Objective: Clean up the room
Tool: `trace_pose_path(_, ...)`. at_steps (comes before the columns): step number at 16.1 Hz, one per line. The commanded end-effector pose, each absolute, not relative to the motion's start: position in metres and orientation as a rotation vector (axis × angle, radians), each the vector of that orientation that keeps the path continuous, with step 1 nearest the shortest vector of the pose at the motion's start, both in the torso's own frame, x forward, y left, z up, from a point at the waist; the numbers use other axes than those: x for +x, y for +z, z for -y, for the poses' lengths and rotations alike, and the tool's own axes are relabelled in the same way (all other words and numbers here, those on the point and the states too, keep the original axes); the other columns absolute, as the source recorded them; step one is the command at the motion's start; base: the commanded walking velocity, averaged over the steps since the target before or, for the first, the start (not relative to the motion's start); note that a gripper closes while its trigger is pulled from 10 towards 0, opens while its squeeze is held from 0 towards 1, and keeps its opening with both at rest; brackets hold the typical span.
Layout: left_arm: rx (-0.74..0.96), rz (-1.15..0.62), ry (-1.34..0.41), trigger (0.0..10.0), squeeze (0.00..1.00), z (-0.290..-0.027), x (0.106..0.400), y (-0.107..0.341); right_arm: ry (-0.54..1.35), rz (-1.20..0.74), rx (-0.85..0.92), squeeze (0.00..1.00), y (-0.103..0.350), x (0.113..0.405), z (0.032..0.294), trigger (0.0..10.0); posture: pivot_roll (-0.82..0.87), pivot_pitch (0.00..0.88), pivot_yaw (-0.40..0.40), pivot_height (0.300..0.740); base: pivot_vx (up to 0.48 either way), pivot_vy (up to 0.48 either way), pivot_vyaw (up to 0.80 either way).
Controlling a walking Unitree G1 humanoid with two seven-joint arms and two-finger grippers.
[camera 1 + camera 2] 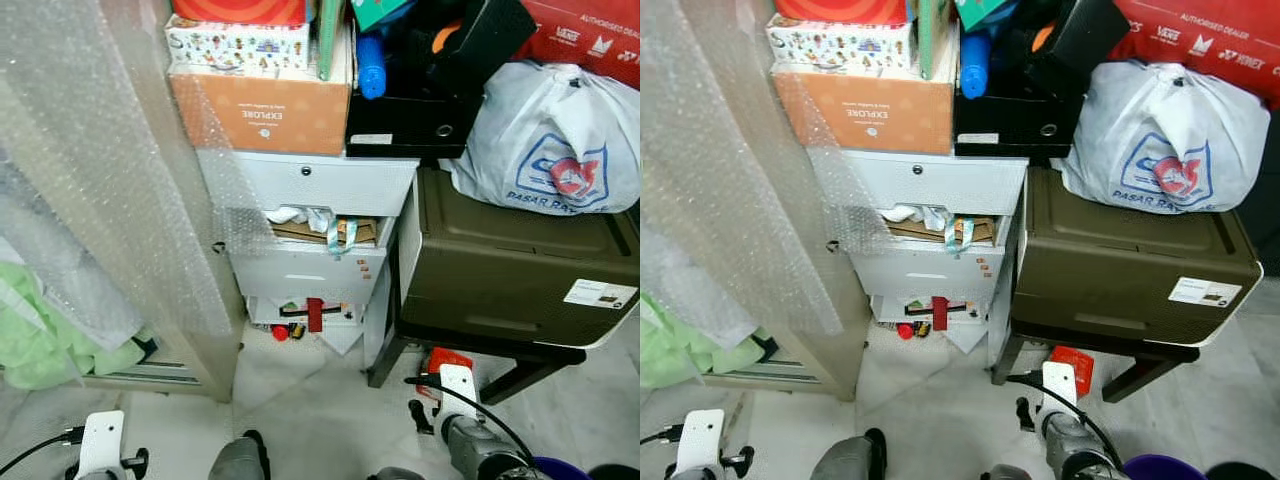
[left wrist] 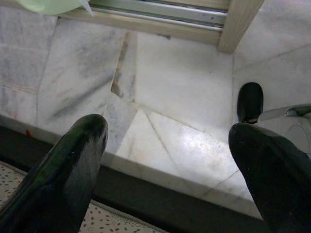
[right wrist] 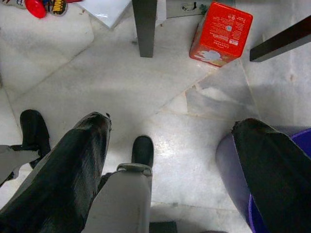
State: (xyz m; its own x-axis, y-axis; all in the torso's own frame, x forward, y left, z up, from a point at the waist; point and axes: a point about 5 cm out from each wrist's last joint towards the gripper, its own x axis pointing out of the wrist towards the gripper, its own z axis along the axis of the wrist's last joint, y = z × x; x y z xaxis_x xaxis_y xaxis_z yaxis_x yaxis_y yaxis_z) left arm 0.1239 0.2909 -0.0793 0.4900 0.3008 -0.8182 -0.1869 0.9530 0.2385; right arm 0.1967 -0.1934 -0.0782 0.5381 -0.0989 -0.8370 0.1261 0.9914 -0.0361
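Note:
A red carton (image 3: 221,33) lies on the marble floor beside a dark table leg (image 3: 145,26), under the bench. Small red toys (image 1: 282,332) and papers spill from the bottom of the white drawer cabinet (image 1: 305,185). My right gripper (image 3: 170,170) hangs open above the floor, short of the carton, one finger over a purple bin (image 3: 227,160). My left gripper (image 2: 170,170) is open too, over bare marble near a wooden door frame (image 2: 240,22). Both arms show low in the eye views, the left arm (image 1: 100,445) and the right arm (image 1: 465,420).
A dark olive storage box (image 1: 510,260) on a black bench carries a white plastic bag (image 1: 550,140). Boxes are stacked on the cabinet. Bubble wrap (image 1: 100,180) hangs at left over green cloth (image 1: 40,345). My black feet (image 3: 143,150) stand on the marble floor.

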Motion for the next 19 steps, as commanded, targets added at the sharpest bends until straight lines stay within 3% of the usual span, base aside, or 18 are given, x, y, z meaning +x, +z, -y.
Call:
trace_pose_path(1, 0.131, -1.039, 0.295, 10.0, 0.0, -0.295, 0.117, -0.08, -0.117, -1.0, 0.023, 0.0, -0.079, 0.196, 0.19, 10.0, -0.01, 0.087, -0.017, 0.74, 0.0, 0.349, 0.0)
trace_pose_path(12, 0.196, -1.056, 0.262, 10.0, 0.0, -0.302, 0.109, -0.079, -0.117, -0.993, -0.038, 0.0, -0.075, 0.201, 0.2, 10.0, -0.01, 0.095, -0.01, 0.74, 0.0, 0.377, 0.0)
trace_pose_path(19, 0.226, -1.038, 0.245, 10.0, 0.0, -0.303, 0.11, -0.077, -0.111, -0.987, -0.057, 0.0, -0.076, 0.199, 0.201, 10.0, -0.01, 0.101, -0.006, 0.74, 0.0, 0.0, 0.0)
